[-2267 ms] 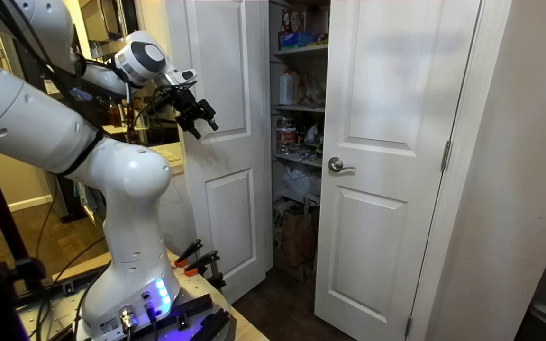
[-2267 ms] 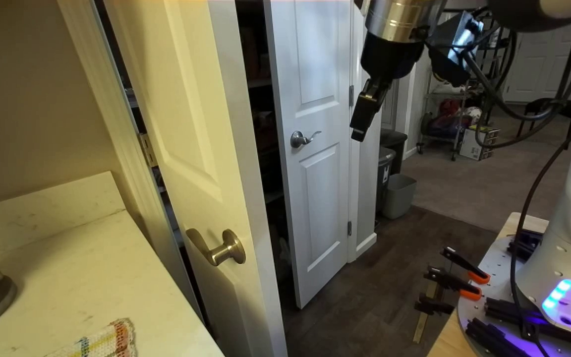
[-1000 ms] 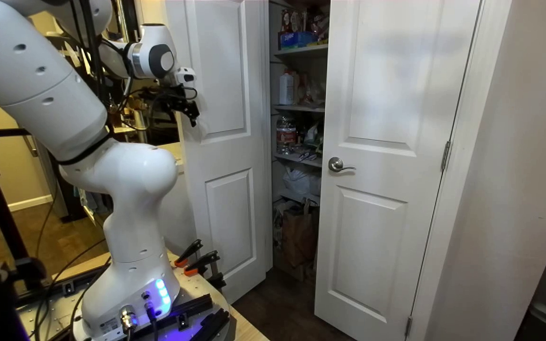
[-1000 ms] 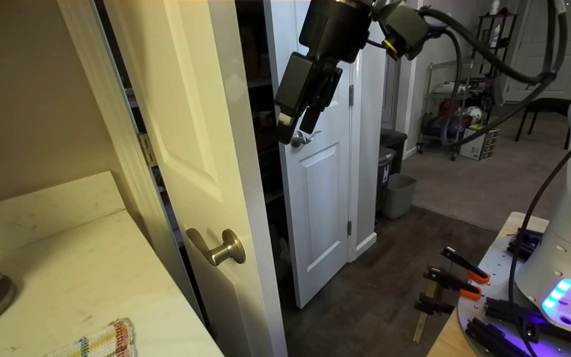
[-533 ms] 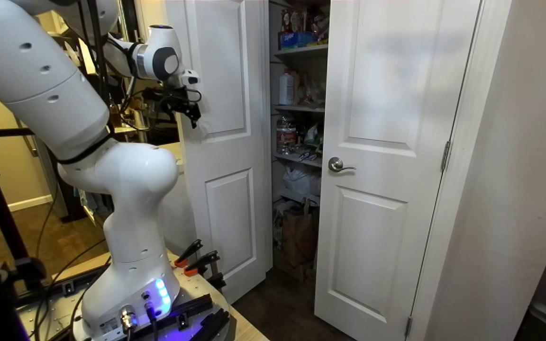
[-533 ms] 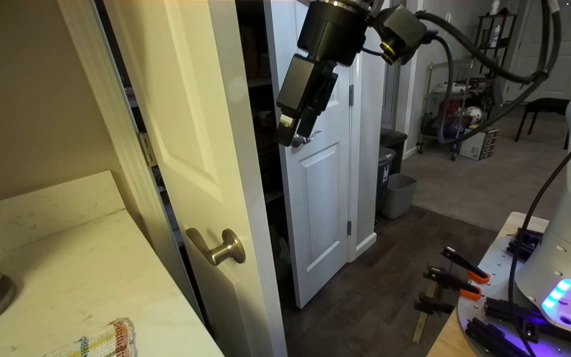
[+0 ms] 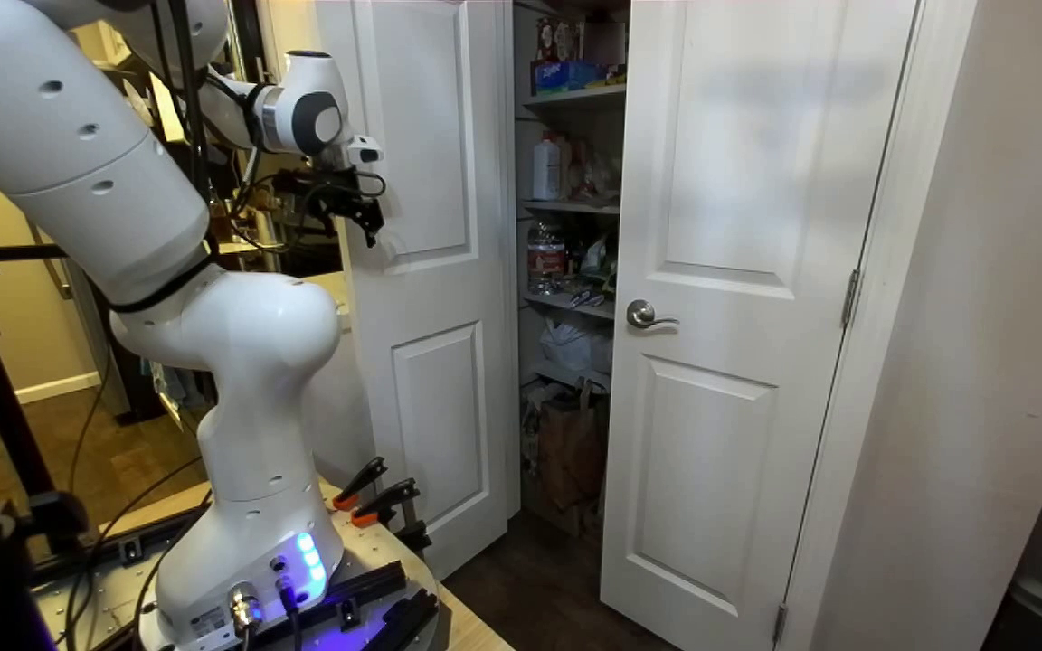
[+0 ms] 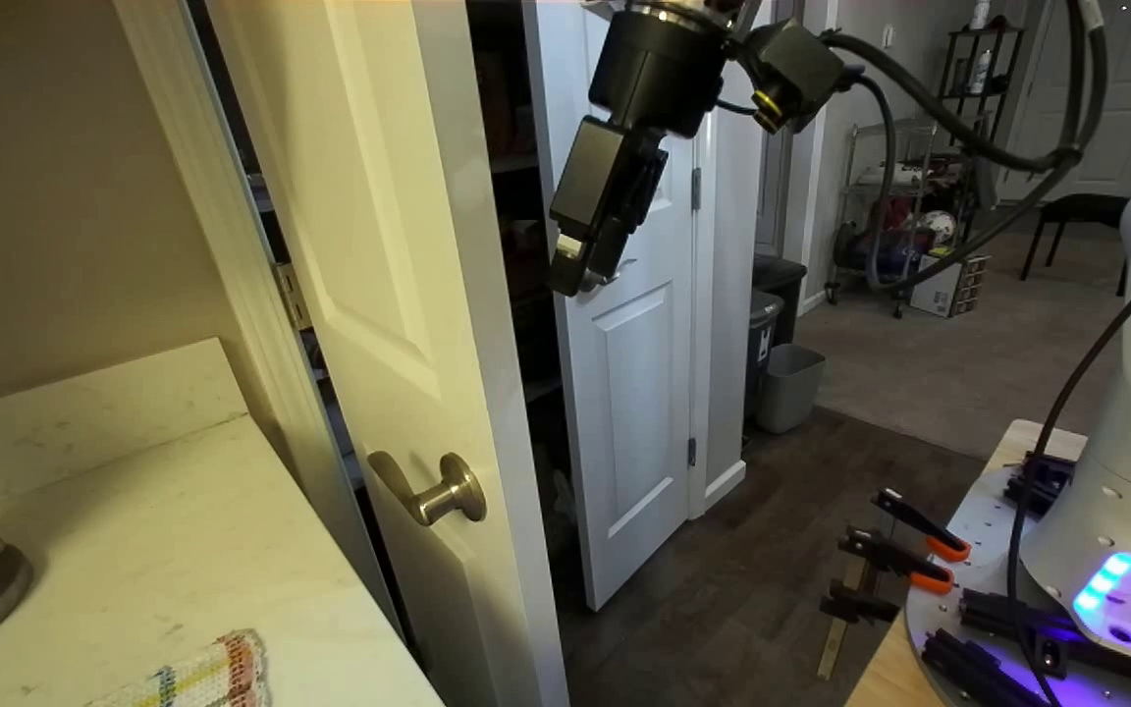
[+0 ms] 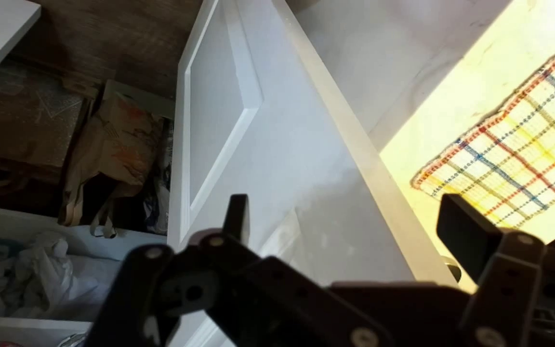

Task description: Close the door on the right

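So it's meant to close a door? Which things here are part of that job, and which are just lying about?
Part of the job:
the claw
the white door nearest it
that door's lever handle

Just there:
its twin door
checked cloth
brown paper bag
small grey bin

In the wrist view, right of the gripper [image 9: 345,212], a checked cloth [image 9: 513,149] lies on a counter [image 9: 455,106], and left of the gripper are a paper bag [image 9: 123,144] and, on a shelf [image 9: 17,221], a white bag [image 9: 44,277].
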Available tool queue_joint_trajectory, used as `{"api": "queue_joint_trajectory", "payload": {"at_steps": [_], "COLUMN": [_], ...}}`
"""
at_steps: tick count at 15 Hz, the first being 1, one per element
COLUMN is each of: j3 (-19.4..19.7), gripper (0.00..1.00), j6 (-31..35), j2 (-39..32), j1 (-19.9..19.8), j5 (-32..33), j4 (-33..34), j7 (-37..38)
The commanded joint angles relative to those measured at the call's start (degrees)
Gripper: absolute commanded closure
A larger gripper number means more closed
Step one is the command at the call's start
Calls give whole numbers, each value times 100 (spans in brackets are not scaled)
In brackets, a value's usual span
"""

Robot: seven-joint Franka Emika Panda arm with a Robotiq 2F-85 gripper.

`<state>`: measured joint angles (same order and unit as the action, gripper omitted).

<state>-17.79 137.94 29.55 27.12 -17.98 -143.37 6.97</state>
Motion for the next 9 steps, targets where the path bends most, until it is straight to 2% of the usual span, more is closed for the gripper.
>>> {"api": "queue_joint_trajectory", "payload": {"at_steps": [1,9], "j3": [-93,-1237], "gripper": [0,0], "j6": [119,1175], "j2": [62,118], "j1": [-41,-414], "j5": [-42,419], "j4": [51,559], "j7": [74,1783]}}
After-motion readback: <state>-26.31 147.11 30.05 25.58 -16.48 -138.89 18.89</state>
